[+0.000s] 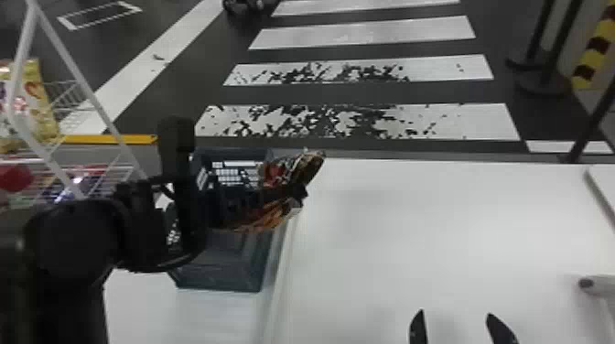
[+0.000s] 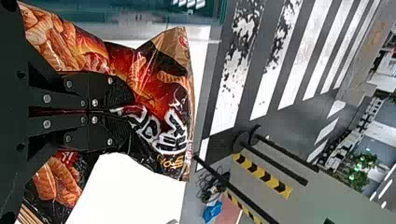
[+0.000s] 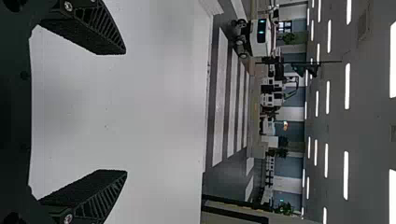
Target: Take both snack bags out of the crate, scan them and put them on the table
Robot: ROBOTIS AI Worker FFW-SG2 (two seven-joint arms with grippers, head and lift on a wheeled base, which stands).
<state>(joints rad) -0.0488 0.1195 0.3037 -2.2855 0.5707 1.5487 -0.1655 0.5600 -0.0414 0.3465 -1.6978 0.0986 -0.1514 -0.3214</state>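
So your left gripper [image 1: 299,192] is clamped tight on a snack bag [image 1: 263,220] by the crate [image 1: 219,274], can't tell what's inside it. Your right gripper [image 1: 459,324]'s spread wide, empty, at the table [image 1: 402,228].

The crumpled orange-and-black snack bag [image 2: 161,93] looks like glossy plastic. The boxy blue-grey crate [image 1: 219,272] is smooth plastic, the flat white table [image 1: 412,228] matt.

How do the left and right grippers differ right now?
The left gripper has its jaws closed on a snack bag; the right gripper has its jaws wide apart, holding nothing. The left gripper is by the crate, while the right gripper is over the white table. Both are black.
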